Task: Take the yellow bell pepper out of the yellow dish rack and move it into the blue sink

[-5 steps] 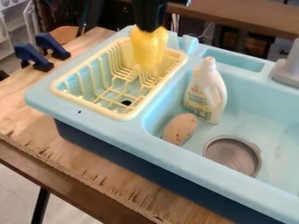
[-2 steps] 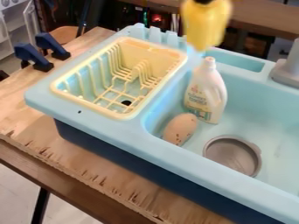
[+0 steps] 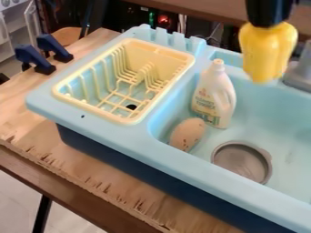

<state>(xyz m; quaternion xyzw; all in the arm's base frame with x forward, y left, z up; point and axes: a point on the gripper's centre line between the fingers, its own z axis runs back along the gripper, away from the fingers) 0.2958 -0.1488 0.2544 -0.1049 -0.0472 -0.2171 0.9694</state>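
Aloft, a yellow thing (image 3: pixel 267 53) hangs from the black gripper (image 3: pixel 268 23) in the camera view, above the far edge of the sink (image 3: pixel 200 169), between the bottle (image 3: pixel 213 93) and the faucet (image 3: pixel 298 73). The jaws pinch its top. Its long axis runs nearly upright, blunt lower end pointing down. The step appears to be a carry; any set-down calls for a lowering clear of bottle and faucet, with release only once the piece is supported.
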